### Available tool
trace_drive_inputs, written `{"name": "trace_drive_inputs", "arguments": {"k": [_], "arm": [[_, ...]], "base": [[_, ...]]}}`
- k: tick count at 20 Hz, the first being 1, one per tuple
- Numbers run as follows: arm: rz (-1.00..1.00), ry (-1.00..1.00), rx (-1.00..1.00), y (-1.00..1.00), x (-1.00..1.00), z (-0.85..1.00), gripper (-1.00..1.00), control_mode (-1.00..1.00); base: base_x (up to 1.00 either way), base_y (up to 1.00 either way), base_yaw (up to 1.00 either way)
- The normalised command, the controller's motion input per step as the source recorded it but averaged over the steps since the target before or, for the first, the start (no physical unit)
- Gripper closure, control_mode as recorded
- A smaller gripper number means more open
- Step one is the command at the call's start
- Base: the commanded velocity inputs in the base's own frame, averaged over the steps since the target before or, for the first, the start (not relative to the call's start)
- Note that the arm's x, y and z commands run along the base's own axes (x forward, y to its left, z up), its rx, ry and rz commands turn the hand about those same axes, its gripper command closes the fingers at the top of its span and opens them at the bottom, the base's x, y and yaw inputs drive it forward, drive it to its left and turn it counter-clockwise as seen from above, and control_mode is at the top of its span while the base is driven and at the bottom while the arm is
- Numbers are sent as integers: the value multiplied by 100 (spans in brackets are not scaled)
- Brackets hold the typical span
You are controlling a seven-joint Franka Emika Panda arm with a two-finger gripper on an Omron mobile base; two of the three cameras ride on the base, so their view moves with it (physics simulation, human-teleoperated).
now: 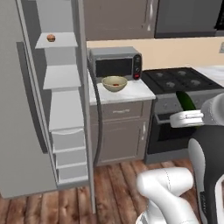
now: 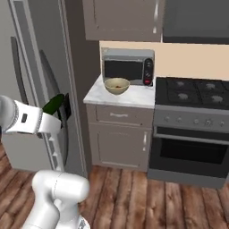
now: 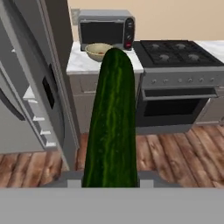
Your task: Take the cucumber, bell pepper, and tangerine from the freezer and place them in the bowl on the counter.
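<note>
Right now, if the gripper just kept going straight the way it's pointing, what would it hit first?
Probably the bowl on the counter: the gripper, shut on the cucumber, aims there. Nothing seems to stand between, though depth is unclear.

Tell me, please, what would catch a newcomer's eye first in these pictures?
The dark green cucumber stands out, shut in the claw and pointing toward the bowl on the white counter. Next is the open freezer, with the tangerine alone on a high shelf.

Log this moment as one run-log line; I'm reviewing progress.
tool: shut on cucumber | tangerine: on freezer shelf | bowl: on counter, something red inside | stage: carrying
</note>
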Motion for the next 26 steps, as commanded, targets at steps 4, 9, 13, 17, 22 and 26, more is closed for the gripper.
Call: {"name": "trace_drive_inputs", "arguments": {"k": [4, 9, 13, 17, 22, 26], "arm": [[0, 0, 0, 0, 0, 0, 100, 100], [0, 0, 0, 0, 0, 0, 100, 100], [0, 0, 0, 0, 0, 0, 100, 100], [0, 0, 0, 0, 0, 0, 100, 100], [0, 0, 0, 0, 0, 0, 100, 100], [0, 0, 0, 0, 0, 0, 100, 100]], "base": [[63, -39, 6], [84, -29, 8], [88, -20, 10], [39, -30, 8], [35, -43, 7], [48, -48, 2]]}}
